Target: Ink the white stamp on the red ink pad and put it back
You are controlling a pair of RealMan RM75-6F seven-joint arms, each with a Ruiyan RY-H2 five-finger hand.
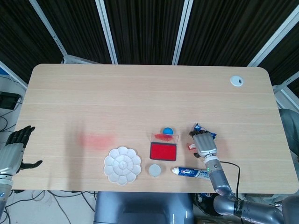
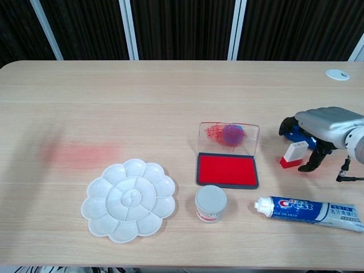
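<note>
The white stamp (image 2: 293, 153) with a red base stands upright on the table, right of the red ink pad (image 2: 227, 169) (image 1: 162, 151). My right hand (image 2: 326, 122) (image 1: 204, 143) hovers over it with fingers spread and holds nothing; the fingers arch around the stamp without gripping it. In the head view the stamp (image 1: 190, 146) shows only as a small red-white bit at the hand's left edge. The pad's clear lid is raised at its far side. My left hand (image 1: 13, 151) stays off the table's left edge, fingers apart and empty.
A white flower palette (image 2: 129, 199) and a small round jar (image 2: 211, 203) lie front left of the pad. A toothpaste tube (image 2: 310, 212) lies in front of the right hand. A blue packet (image 2: 296, 134) sits under the hand's fingers. A red smear (image 2: 79, 153) marks the table at left.
</note>
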